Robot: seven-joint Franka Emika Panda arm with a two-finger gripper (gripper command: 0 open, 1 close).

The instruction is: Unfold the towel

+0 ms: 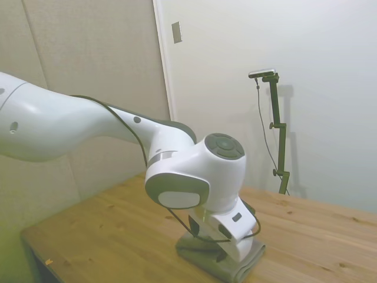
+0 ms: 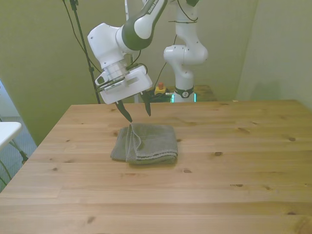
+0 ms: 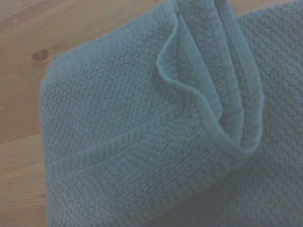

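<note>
While end effector (image 2: 134,110) hangs open above folded towel (image 2: 146,144), wooden table (image 2: 234,170) bare around

- The white arm (image 2: 146,19) comes down from the top middle of the front view toward the upper left.
- The wrist housing (image 1: 197,171) fills the side view's centre, tilted.
- The gripper (image 2: 135,109) points downward, its two dark fingers (image 2: 124,110) spread apart with nothing between them.
</note>
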